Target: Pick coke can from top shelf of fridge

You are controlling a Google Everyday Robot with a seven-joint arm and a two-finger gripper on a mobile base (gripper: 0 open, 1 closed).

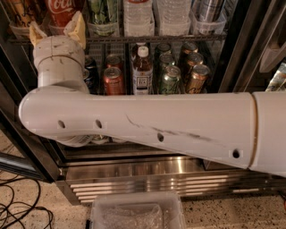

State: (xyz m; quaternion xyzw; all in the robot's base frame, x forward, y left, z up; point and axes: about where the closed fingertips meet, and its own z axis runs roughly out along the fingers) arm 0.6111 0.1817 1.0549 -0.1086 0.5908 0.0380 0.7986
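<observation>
Gripper: up at the left of the open fridge, the gripper points upward on a white wrist rising off the arm.
Jaws: released. Two tan fingers are spread wide, with nothing clamped between them.
Coke can: there it is, the coke can, just above and behind the gap of the jaws. It's red with white script and its top is cut off by the upper edge of the view. Can't tell whether either finger touches it.
Top shelf: the top shelf shows a thin front rail, level with the roots of the fingers and running away to their right.
Shelf neighbours: right of the jaws comes a green can in a clear tray, then water bottles, and a silver can far out to the right.
Lower rack: below and right of the jaws stand a copper-red can, a white-capped bottle, green cans and bronze cans, all upright in rows.
Arm: the big white link sweeps across beneath the jaws from left to right, covering the lower part of the fridge interior.
Base grille: ribbed steel, well below the jaws and under the arm.
Floor: a clear plastic bin sits far below and right of the jaws, and dark cables lie below them on the speckled floor.
</observation>
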